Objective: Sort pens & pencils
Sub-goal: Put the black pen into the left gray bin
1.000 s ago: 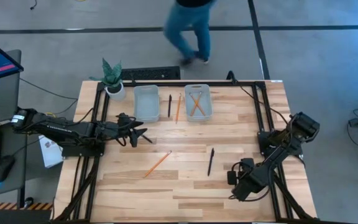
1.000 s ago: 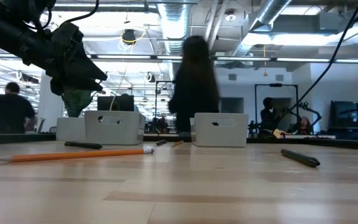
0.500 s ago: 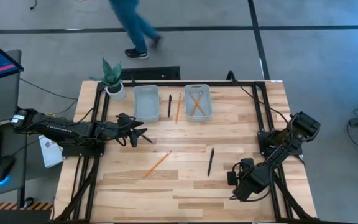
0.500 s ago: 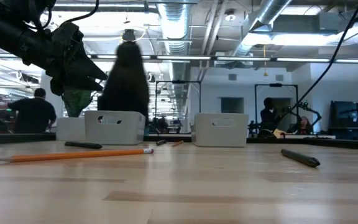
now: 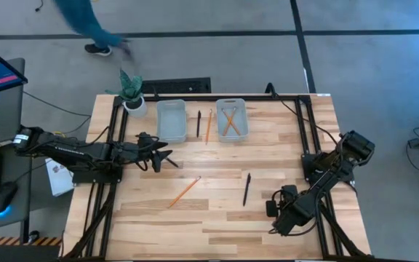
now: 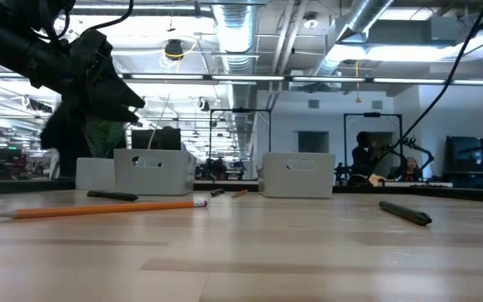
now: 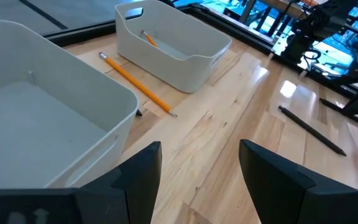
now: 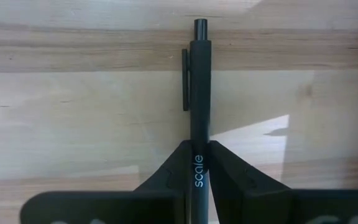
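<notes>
The pen [image 8: 197, 118] in my right gripper [image 8: 196, 163], lower right of the high view, looks light, stiff and slick, jaws clamped mid-barrel below its clip; my left gripper [image 7: 197, 180] waits with jaws apart.

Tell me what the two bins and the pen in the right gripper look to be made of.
The two bins: likely matte plastic, pale grey, with smooth moulded walls, rounded rims and cut-out handles. The pen pinched in the right gripper: probably matte black plastic, with an even dull surface, a moulded clip and white printed lettering. Metal cannot be ruled out.
</notes>
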